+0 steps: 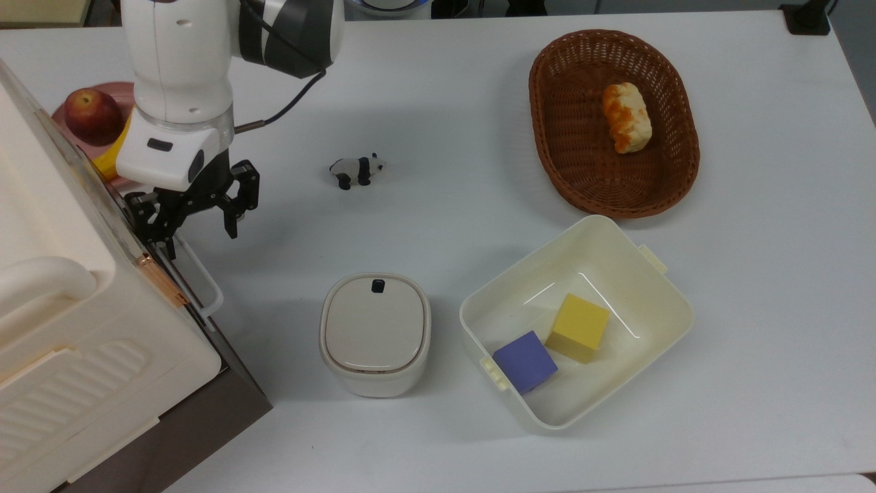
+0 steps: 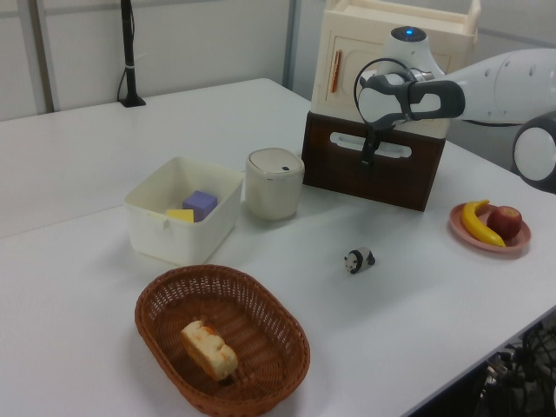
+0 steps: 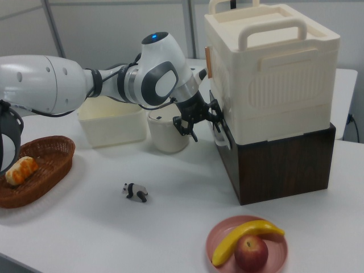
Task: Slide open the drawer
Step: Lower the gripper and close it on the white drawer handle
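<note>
Gripper is seen spread, fingers astride the middle of the white handle, contact probably not made. The drawer sits directly behind it, dark front flush. No readable writing is found anywhere.

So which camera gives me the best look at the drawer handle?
The left view: the white handle faces it on the dark drawer front. The top view shows the handle edge-on; the right view has it partly behind the gripper.
</note>
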Robot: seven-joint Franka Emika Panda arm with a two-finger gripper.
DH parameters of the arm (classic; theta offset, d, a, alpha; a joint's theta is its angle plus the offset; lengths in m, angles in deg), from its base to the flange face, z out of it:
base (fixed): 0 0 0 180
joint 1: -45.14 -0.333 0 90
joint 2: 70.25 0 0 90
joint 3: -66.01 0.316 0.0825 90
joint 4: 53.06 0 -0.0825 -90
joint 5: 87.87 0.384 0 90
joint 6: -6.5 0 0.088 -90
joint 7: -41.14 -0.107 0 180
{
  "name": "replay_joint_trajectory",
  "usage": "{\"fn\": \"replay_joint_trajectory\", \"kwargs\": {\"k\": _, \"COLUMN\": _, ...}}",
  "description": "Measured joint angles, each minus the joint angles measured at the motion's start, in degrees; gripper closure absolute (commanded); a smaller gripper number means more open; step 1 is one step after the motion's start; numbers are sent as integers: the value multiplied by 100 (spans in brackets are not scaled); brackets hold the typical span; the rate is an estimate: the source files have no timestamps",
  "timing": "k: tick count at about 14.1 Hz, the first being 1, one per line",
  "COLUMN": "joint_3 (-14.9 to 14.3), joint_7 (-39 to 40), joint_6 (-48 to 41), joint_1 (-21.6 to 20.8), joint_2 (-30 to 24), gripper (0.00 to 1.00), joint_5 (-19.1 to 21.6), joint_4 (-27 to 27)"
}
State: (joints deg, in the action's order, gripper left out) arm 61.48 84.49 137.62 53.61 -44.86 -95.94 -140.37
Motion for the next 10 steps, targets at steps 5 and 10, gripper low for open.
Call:
{"fn": "replay_joint_trajectory", "kwargs": {"k": 5, "joint_3": 5, "joint_7": -41, "joint_6": 40, "joint_1": 2, "joint_2": 8, "gripper": 25, "joint_5": 0, "joint_4": 9}}
{"fn": "replay_joint_trajectory", "kwargs": {"k": 10, "joint_3": 10, "joint_7": -102, "joint_6": 45, "joint_1": 2, "joint_2": 11, "gripper": 24, "joint_5": 0, "joint_4": 12}}
